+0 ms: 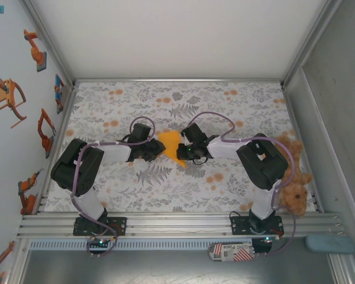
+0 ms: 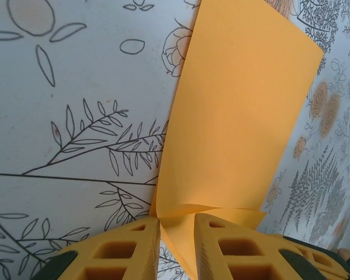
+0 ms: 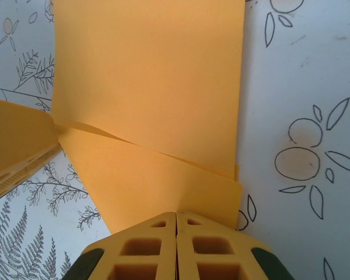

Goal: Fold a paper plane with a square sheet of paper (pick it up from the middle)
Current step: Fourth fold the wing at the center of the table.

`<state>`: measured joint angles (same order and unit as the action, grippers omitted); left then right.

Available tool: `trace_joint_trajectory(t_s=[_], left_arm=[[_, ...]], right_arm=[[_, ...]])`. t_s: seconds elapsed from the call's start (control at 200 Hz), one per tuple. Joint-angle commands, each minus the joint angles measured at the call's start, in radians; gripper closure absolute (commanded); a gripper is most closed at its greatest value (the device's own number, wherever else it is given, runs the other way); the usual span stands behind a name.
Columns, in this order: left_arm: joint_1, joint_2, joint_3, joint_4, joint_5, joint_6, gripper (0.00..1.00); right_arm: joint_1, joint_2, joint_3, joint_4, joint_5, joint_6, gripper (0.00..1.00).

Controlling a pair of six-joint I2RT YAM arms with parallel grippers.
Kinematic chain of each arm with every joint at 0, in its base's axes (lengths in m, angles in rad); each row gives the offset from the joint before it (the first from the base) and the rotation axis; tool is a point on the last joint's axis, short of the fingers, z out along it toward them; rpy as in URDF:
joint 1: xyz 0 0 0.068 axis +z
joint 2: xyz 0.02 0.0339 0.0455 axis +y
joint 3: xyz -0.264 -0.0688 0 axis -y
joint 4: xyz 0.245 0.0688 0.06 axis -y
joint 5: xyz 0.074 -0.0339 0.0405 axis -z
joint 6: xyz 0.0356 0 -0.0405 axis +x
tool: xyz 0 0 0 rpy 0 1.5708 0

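Right end effector (image 3: 176, 217) clamps paper (image 3: 146, 87); near edge hidden.

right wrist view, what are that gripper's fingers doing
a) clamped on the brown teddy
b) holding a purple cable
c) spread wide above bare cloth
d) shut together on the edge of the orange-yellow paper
d: the right gripper has its two yellow fingers pressed together with no gap, and the near edge of the sheet of paper runs in right at their tips.
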<state>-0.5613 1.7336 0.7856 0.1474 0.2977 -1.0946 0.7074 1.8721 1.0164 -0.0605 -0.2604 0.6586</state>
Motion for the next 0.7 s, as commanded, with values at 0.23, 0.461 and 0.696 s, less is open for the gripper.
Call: trace_joint_trajectory(t_s=[0.23, 0.461, 0.696], left_arm=[[0.018, -0.005, 0.001, 0.122, 0.086, -0.011, 0.78], [0.020, 0.024, -0.004, 0.139, 0.111, -0.010, 0.77], [0.026, 0.055, 0.008, 0.174, 0.129, -0.024, 0.79]], right_arm=[[-0.003, 0.034, -0.016, -0.027, 0.006, 0.015, 0.93], [-0.005, 0.031, -0.019, -0.027, 0.007, 0.013, 0.93], [-0.010, 0.026, -0.019, -0.024, 0.005, 0.003, 0.93]])
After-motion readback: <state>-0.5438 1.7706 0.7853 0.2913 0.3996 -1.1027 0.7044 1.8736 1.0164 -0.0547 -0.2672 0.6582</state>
